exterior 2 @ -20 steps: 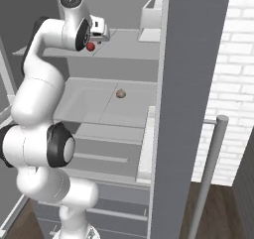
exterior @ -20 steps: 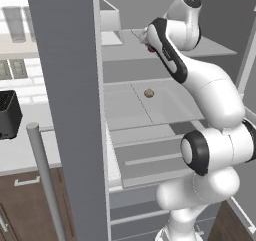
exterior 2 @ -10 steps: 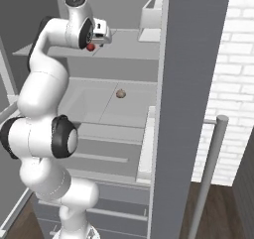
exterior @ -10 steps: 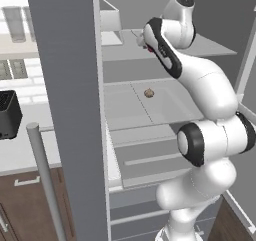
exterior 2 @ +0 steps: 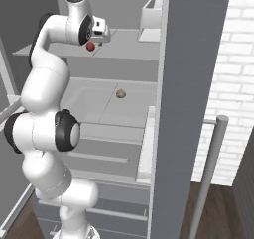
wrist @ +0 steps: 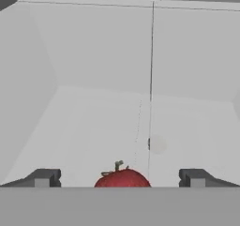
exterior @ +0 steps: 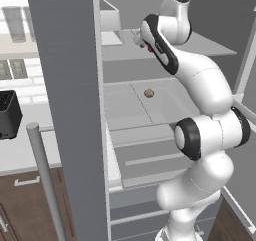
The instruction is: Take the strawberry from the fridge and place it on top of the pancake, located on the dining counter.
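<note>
Fridge (exterior 2: pixel 193 84) interior, arm bent high, fingers (wrist: pixel 42 178) spread, strawberry (wrist: pixel 123 178) seemingly between

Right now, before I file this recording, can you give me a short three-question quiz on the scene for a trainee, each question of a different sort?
1. True or false: the jaws stand apart, with the tiny round bright-red strawberry between them, untouched.
2. Where is the small brownish-tan lump?
A) on a pale grey shelf lower than the strawberry
B) between the jaws
C) on the floor beside the robot
3. Fill in: the door of the tall matte-grey fridge stands ___.

Key: 1 true; 2 A; 3 open.
</note>
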You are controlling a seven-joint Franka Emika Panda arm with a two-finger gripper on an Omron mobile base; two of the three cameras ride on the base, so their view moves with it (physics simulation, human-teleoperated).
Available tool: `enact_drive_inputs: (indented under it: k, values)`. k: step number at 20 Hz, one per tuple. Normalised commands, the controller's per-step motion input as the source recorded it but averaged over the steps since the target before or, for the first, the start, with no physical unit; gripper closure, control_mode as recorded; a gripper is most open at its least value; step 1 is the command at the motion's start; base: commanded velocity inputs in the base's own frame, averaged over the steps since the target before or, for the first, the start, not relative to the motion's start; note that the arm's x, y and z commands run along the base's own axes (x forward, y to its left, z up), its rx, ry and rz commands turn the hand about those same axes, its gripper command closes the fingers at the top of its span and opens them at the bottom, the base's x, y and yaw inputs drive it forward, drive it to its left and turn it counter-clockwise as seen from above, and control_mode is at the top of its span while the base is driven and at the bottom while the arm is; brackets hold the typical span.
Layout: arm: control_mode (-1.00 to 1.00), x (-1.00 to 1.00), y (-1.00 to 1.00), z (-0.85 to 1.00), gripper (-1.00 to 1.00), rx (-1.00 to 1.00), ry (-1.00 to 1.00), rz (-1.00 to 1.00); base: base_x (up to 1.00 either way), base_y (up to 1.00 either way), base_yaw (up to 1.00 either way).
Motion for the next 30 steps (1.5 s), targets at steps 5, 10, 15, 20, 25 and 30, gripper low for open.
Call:
enact_drive_inputs:
  k: [5,10,15,20,25,30]
  values:
    - [-1.0,0.0,0.03,-0.27,-1.0,-0.03,0.0,0.0,0.0,0.0,0.0]
    - [-1.0,0.0,0.0,-0.14,-1.0,-0.01,0.0,0.0,0.0,0.0,0.0]
    - [-1.0,0.0,0.0,-0.01,1.0,0.0,0.0,0.0,0.0,0.0,0.0]
    - [-1.0,0.0,0.0,0.0,1.0,0.0,0.0,0.0,0.0,0.0,0.0]
    - [-1.0,-0.09,0.0,0.0,1.0,0.0,-0.06,0.0,0.0,0.0,0.0]
    - [-1.0,-0.81,0.0,0.01,1.0,0.01,-0.11,-0.04,0.0,0.0,0.0]
